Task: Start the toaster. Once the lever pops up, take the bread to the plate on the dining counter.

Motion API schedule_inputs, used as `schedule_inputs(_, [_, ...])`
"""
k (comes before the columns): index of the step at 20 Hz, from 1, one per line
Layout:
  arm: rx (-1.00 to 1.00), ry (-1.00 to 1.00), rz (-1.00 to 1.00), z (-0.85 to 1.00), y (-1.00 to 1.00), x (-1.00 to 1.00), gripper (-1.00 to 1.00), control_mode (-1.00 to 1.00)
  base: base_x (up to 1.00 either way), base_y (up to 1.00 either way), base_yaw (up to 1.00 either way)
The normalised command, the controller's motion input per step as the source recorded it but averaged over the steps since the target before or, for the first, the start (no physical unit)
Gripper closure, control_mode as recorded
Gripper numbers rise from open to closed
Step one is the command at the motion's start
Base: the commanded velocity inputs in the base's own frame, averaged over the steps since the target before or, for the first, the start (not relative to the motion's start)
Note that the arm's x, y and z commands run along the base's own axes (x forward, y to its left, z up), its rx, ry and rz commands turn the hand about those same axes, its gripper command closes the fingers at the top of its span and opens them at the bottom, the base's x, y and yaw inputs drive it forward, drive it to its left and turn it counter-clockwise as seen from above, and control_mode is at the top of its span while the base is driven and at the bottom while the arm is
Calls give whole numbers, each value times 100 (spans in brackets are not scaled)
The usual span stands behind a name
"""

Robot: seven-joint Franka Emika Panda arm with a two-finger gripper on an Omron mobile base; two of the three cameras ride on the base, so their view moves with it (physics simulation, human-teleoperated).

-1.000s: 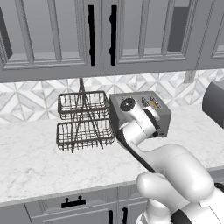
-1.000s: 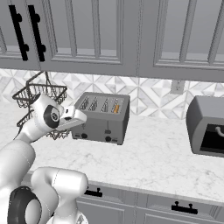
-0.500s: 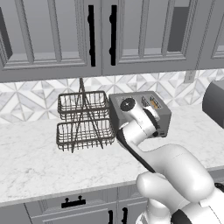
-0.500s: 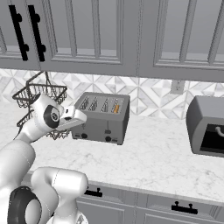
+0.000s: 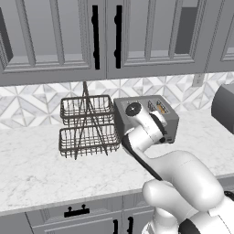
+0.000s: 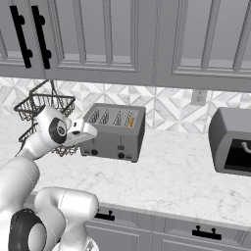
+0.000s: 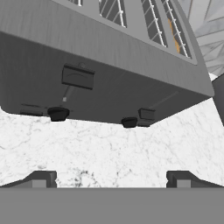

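Gripper (image 7: 111, 178): released, jaws spread wide, nothing between them. In the hand view the two dark fingertips (image 7: 40, 178) stand well apart above bare marble, short of the toaster's front face. In the right base view the hand hangs just left of the toaster's front.

Surface (image 6: 162, 171): white marble-look worktop with grey veins, grey drawer fronts with black handles below.

Toaster (image 6: 113, 133): boxy, grey brushed metal, four top slots; stands on the surface near the tiled backsplash. Two small black round knobs (image 7: 57, 114) sit low on the front face.

Lever (image 7: 78, 76): dark rectangular tab on the front face, on the left in the hand view, above its knob. A second, smaller-looking tab (image 7: 147, 114) sits further right, low and next to the other knob.

Bread (image 6: 129, 119): a tan-orange sliver seen down in the rightmost slot of the toaster in the right base view; mostly hidden by the slot.

Wire basket rack (image 5: 87, 128): dark, two tiers, on the surface just left of the toaster.

Grey appliance (image 6: 231, 142): rounded body with a dark opening, on the surface well to the right of the toaster.

Wall cabinets (image 5: 105, 36): grey panelled doors with black vertical handles, above the backsplash.
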Motion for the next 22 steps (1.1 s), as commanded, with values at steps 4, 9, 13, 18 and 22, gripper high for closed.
schedule_inputs(4, [0, 0, 0, 0, 0, 0, -100, -100, 0, 0, 0])
schedule_inputs(9, [0, 0, 0, 0, 0, 0, -100, -100, 0, 0, 0])
schedule_inputs(13, [0, 0, 0, 0, 0, 0, -100, -100, 0, 0, 0])
schedule_inputs(18, [0, 0, 0, 0, 0, 0, -100, -100, 0, 0, 0])
schedule_inputs(22, [0, 0, 0, 0, 0, 0, -100, -100, 0, 0, 0])
